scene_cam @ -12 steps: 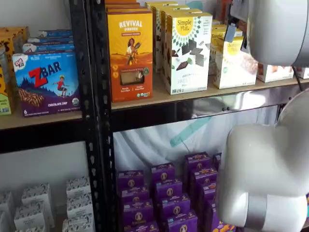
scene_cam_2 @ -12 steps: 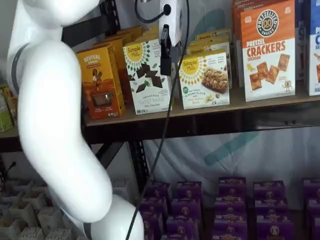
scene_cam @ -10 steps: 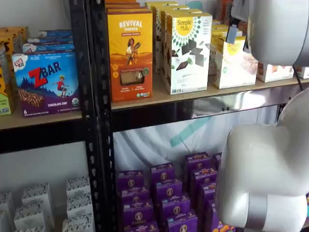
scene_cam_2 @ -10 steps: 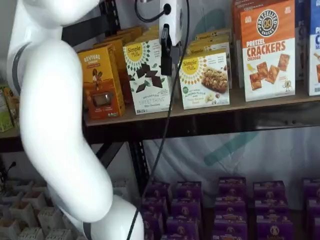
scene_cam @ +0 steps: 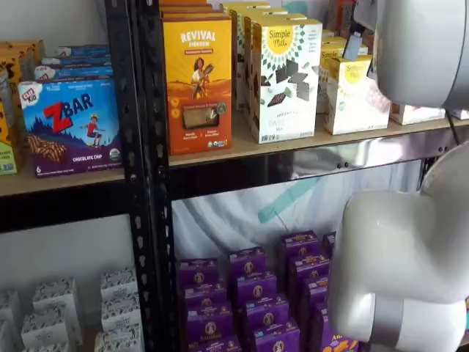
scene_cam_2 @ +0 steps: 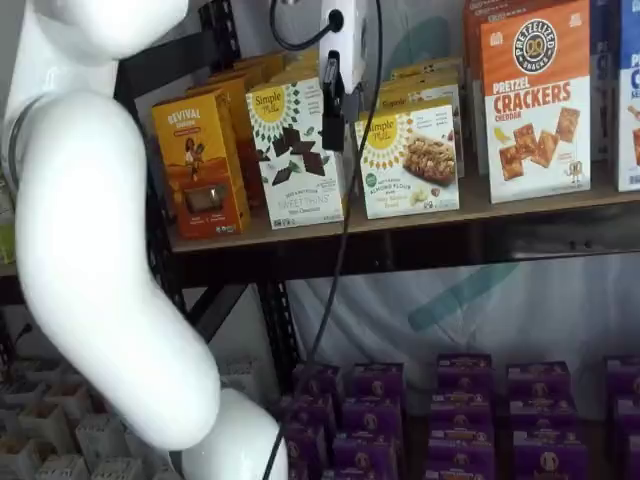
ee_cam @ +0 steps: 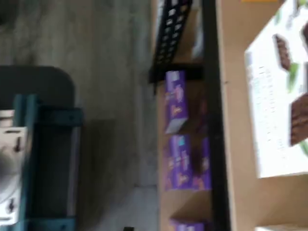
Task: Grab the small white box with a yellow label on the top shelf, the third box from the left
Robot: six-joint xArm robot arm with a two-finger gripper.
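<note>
In front of the tall white chocolate-piece carton (scene_cam_2: pixel 297 152), the white-bodied, black-fingered gripper (scene_cam_2: pixel 334 122) has crept slightly at the same height; its grip state is unreadable. The small white box (scene_cam_2: pixel 410 160) beside that carton on the top shelf (scene_cam_2: pixel 400 238) remains ungrasped.

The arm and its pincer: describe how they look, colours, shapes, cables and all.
The arm is glossy white, built of thick rounded segments with grey bands at the joints. The pincer has a white boxy body with black fingers below it; in a shelf view one finger shows bluish-grey. A thin black cable hangs beside the pincer. No lettering is readable.
</note>
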